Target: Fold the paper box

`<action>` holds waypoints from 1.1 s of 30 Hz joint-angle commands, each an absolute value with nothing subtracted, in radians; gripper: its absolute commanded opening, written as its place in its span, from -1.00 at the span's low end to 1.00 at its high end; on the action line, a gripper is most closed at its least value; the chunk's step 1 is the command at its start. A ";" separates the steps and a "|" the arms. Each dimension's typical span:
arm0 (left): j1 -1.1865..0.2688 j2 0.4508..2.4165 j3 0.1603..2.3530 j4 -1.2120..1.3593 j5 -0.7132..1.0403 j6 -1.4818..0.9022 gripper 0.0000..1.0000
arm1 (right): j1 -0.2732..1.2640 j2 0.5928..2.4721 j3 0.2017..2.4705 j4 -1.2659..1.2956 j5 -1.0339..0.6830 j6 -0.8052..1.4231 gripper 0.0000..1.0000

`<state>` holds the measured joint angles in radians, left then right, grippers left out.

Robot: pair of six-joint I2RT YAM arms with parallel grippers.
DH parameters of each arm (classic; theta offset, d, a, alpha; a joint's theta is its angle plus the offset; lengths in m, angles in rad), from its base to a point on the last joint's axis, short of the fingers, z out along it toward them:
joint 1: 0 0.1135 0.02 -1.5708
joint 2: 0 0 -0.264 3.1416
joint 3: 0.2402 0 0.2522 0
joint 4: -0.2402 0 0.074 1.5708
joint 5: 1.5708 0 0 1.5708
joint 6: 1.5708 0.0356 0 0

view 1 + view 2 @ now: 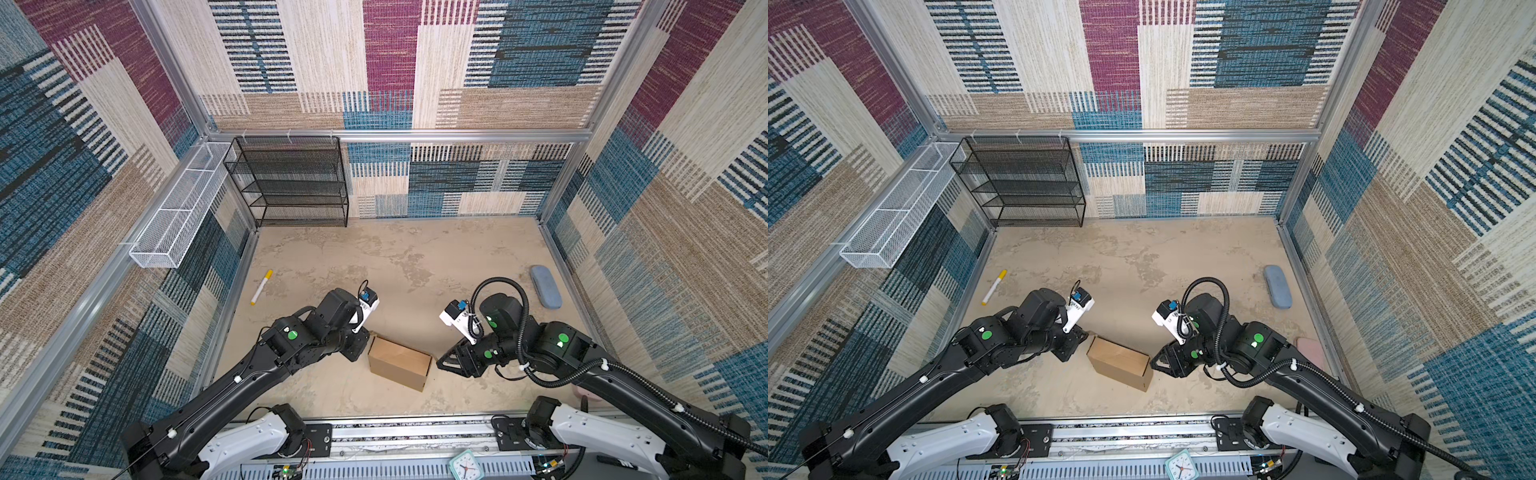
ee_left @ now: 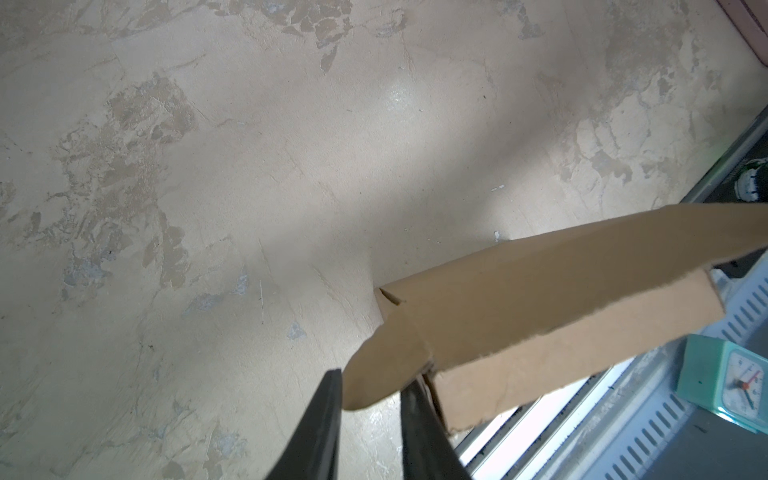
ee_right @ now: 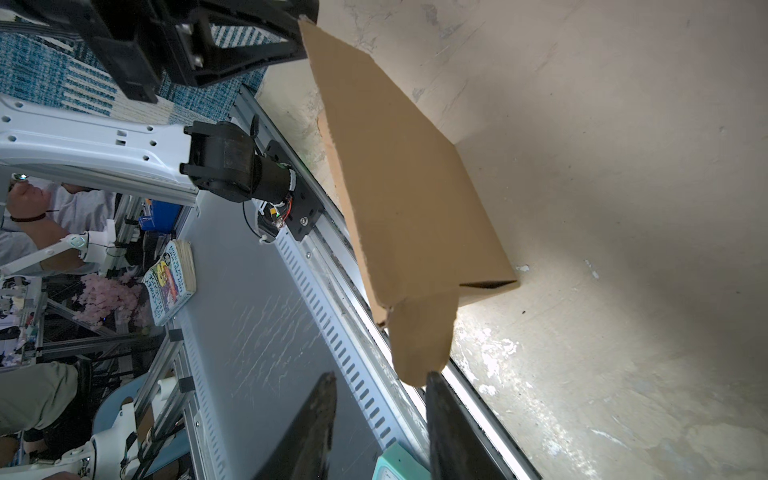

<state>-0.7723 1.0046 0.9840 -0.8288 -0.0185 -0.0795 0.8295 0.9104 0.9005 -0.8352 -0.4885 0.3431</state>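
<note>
Front-centre of table (image 1: 415,257): paper box (image 1: 399,365), end tabs still out, skewed, between both arms. Left gripper (image 2: 371,379) astride the box's rounded end tab; can't tell if pinching. Right gripper (image 3: 380,375) spread, opposite tab tip against one finger. Further out: marker (image 1: 262,286) left, grey-blue case (image 1: 545,286) right, teal clock (image 1: 465,465) on front rail. Book (image 3: 170,282) cover lettering unreadable. Black mesh shelf (image 1: 291,183) and white mesh basket (image 1: 178,208) back-left.
</note>
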 commanded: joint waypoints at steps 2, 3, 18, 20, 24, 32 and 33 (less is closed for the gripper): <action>-0.770 1.007 0.991 -0.829 0.013 -0.061 -0.56 | 0.836 0.916 0.914 -0.849 -0.463 0.351 -0.24; -0.770 1.010 0.992 -0.833 0.020 -0.061 -0.62 | 0.838 0.920 0.916 -0.853 -0.458 0.350 -0.24; -0.770 1.017 1.002 -0.869 0.063 -0.078 -0.95 | 0.858 0.949 0.955 -0.887 -0.353 0.345 -0.31; -0.770 1.019 1.006 -0.873 0.065 -0.080 -0.96 | 0.858 0.943 0.987 -0.900 -0.299 0.347 -0.31; -0.770 1.023 1.011 -0.873 0.063 -0.080 -0.98 | 0.858 0.951 1.006 -0.895 -0.219 0.339 -0.23; -0.770 1.028 1.014 -0.875 0.049 -0.064 -1.00 | 0.836 1.005 1.046 -0.839 -0.054 0.254 0.08; -0.770 1.028 1.014 -0.874 0.049 -0.063 -1.00 | 0.832 1.016 1.054 -0.825 -0.065 0.245 0.09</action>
<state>-0.7723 1.0267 1.0061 -0.8719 0.0547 -0.0799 0.8402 0.9966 1.0336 -0.8806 -0.1230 0.2958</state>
